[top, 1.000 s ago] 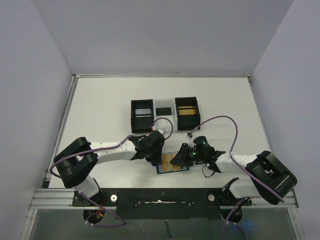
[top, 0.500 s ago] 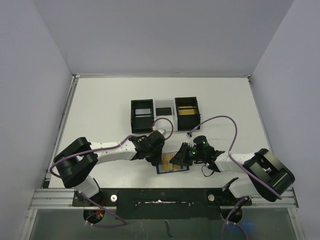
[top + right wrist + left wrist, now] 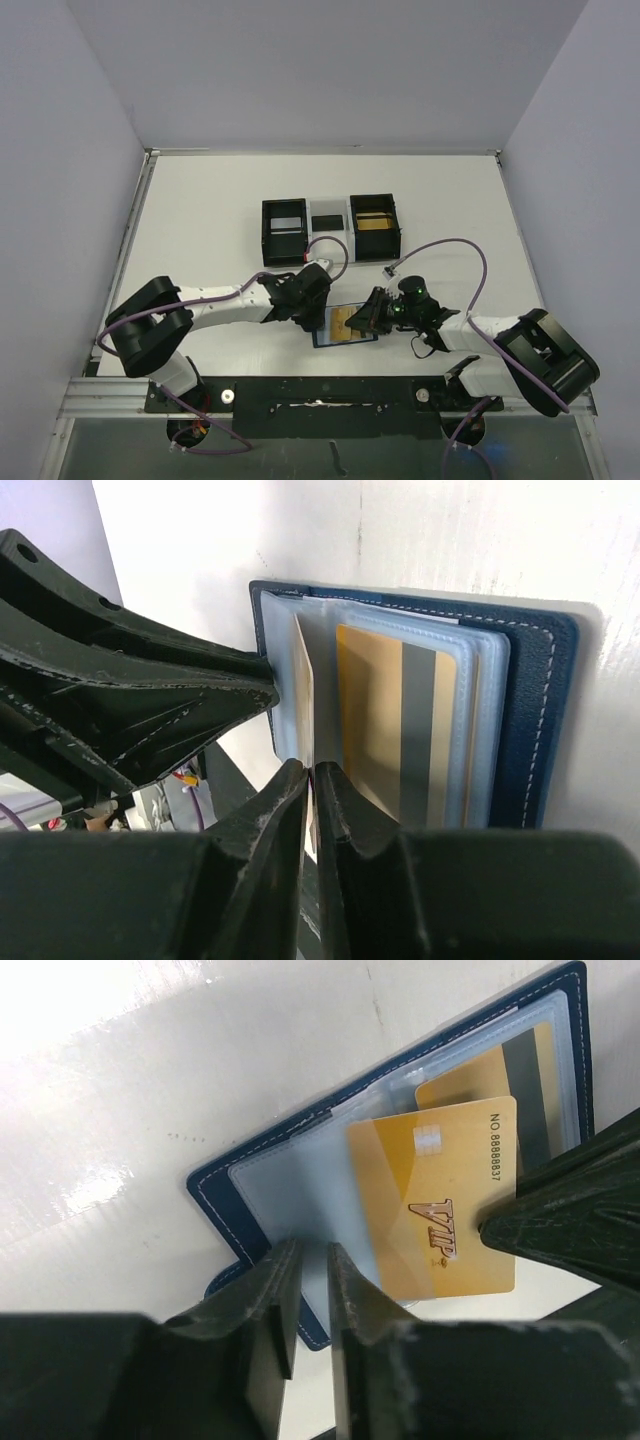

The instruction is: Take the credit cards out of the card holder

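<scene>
One gold card (image 3: 303, 685) ends hidden inside the right claw (image 3: 310, 772).

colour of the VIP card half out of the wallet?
The VIP card is gold with darker brownish lettering; clearest in the left wrist view.

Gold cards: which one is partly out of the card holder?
The gold card printed VIP, reaching beyond the card holder; the striped gold card lies sleeved.

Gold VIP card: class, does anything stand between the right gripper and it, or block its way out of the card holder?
Nothing visible does. The right gripper is shut on an edge of the gold VIP card, the card partly out of its sleeve; the left gripper rests on the card holder.
</scene>
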Controlling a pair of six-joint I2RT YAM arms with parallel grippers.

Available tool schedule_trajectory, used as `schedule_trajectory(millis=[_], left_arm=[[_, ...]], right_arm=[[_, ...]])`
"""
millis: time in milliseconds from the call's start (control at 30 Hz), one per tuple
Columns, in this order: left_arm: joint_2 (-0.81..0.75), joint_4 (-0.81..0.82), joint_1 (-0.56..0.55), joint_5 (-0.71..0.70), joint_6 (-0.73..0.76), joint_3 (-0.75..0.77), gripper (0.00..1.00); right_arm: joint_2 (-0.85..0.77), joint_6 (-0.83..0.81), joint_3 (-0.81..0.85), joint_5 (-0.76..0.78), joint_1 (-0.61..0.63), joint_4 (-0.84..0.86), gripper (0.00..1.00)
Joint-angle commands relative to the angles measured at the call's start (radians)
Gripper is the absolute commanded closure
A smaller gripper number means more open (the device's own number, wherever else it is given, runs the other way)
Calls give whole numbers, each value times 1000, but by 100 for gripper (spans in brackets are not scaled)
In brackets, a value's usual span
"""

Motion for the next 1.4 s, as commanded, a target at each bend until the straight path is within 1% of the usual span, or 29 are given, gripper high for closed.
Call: schedule_trajectory(millis=[0,67,100,133,267,333,400,533,600,967,1000,1100,1133,1267,1367], left_arm=[[-69,8,-2,-56,30,1,78],[-92,29,-2,-43,38,17,71],[-100,39,-2,-30,41,26,69],[-107,53,-2,-12,37,30,69],[-108,205,-3,119,-25,-4,68],[-95,255,-6,145,-54,-32,69],[-67,220,-7,122,-82,-33,74],[-16,121,-5,82,-90,-4,83],[1,103,-5,66,-93,-1,85],[36,114,-5,54,-77,-47,92],[36,109,-5,50,-70,-49,92],[37,91,-5,37,-51,-57,93],[37,86,-5,30,-47,-58,93],[35,73,-5,16,-46,-62,93],[37,83,-5,23,-47,-62,93]], right_arm=[[17,18,7,0,-6,68,89],[27,17,21,3,-6,56,88],[28,11,29,7,-6,41,88],[27,5,38,13,-6,22,88],[9,-2,41,19,-6,-9,86],[-2,-5,38,24,-7,-25,86],[-10,-9,38,28,-7,-34,85],[-19,2,37,35,-7,-24,83],[-18,10,35,37,-7,-13,83],[32,45,42,23,-8,49,77],[34,43,46,32,-7,35,76],[29,-20,94,98,9,-118,76],[28,-29,99,104,11,-129,75],[41,2,72,42,11,8,68],[71,0,88,22,21,25,67]])
